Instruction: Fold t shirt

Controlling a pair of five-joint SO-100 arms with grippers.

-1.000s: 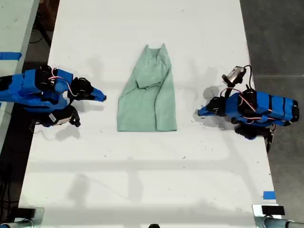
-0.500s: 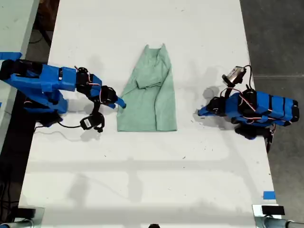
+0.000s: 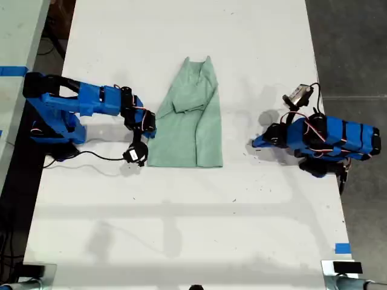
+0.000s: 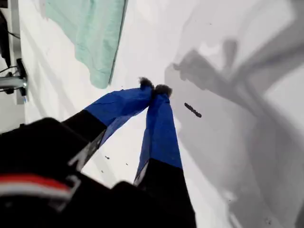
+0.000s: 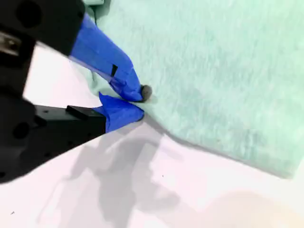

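Mint shirt (image 3: pixel 188 118): soft, light, slides on desk (image 3: pixel 181 229). Second pincer (image 5: pixel 135 102) nips its 9 o'clock hem edge, exterior view. First pincer (image 4: pixel 154 89) closed, empty.

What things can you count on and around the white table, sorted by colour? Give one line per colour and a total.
Blue: 2 robot arms, my first arm and my second arm
Pale green: 1 t shirt
White: 1 table
Total: 4
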